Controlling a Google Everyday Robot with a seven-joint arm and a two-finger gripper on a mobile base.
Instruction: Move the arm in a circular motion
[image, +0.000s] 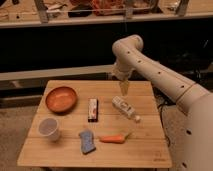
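My thick cream-white arm (165, 80) reaches in from the lower right, bends at a bulbous elbow (127, 50) and points down. Its narrow pale tip, the gripper (123, 88), hangs well above the back right part of the wooden table (150, 150), over the far end of a white bottle (125, 108) lying on its side. The gripper holds nothing that I can see.
On the table lie an orange-brown bowl (61, 98), a white cup (49, 128), a dark snack bar (93, 109), a blue sponge (87, 141) and a carrot (113, 139). A dark shelf unit with cluttered top stands behind the table.
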